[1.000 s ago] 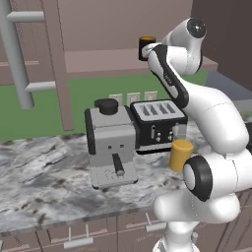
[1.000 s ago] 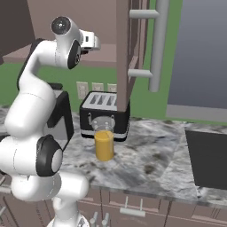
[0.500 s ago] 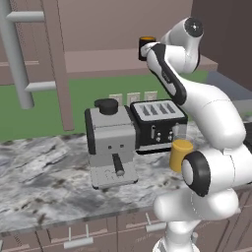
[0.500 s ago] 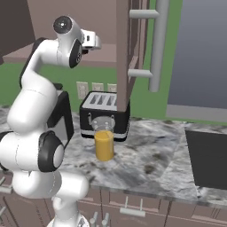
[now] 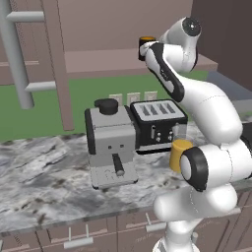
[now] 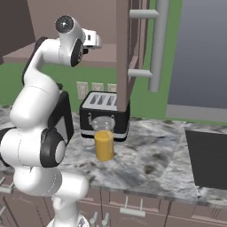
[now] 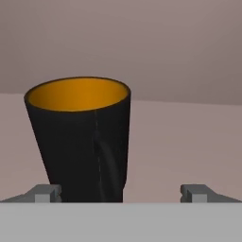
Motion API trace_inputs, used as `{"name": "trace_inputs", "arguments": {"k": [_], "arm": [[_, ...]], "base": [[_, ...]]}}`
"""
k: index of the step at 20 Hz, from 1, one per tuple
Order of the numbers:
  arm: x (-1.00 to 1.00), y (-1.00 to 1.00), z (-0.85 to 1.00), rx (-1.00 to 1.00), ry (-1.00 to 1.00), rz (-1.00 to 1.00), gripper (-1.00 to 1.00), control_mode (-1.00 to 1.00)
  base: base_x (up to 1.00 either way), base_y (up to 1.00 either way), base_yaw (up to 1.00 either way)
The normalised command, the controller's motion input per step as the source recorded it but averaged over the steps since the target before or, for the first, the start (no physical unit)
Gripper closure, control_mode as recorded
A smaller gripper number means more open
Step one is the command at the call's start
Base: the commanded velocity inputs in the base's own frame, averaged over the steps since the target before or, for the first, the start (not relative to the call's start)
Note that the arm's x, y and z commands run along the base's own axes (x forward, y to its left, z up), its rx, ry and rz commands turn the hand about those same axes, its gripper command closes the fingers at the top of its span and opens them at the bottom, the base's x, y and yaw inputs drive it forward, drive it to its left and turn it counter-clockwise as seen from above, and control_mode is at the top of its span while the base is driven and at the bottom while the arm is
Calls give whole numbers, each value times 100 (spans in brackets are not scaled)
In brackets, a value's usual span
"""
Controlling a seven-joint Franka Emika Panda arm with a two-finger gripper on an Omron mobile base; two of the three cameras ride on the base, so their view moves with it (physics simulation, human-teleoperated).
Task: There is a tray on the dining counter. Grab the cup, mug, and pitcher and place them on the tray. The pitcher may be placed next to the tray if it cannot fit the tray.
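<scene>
You are on the mug (image 7: pixel 82 139) step: the arm reaches high to the pinkish shelf (image 5: pixel 98 61) above the counter, and the black mug with its orange inside stands upright there, right in front of the gripper (image 7: pixel 120 191). In the hand view the fingers are spread wide, with nothing between them yet. The mug sits off-centre, close to the left fingertip and well clear of the right one. Judging from that, your next move calls for shifting the hand sideways to centre the mug between the fingers, then pushing forward a little and closing on its body. Its handle seems to face the camera as a faint ridge, so a grip across the walls should work.

The pitcher (image 6: pixel 104 145) waits on the marbled countertop (image 5: pixel 44 187), just in front of the black toaster (image 5: pixel 157 123). An espresso machine (image 5: pixel 109 142) stands beside the toaster.

Watch the tall brown post (image 6: pixel 125 53) near the hand in the right base view. When you withdraw with the mug, lift clear of the shelf edge and keep the elbow off the toaster below.
</scene>
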Motion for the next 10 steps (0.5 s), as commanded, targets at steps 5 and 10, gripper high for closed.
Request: {"name": "trace_inputs", "arguments": {"k": [5, 10], "arm": [[7, 0, 0, 0, 0, 0, -100, -100], [0, 2, 1, 0, 0, 0, -100, -100]], "base": [[0, 0, 0], [0, 0, 0]]}}
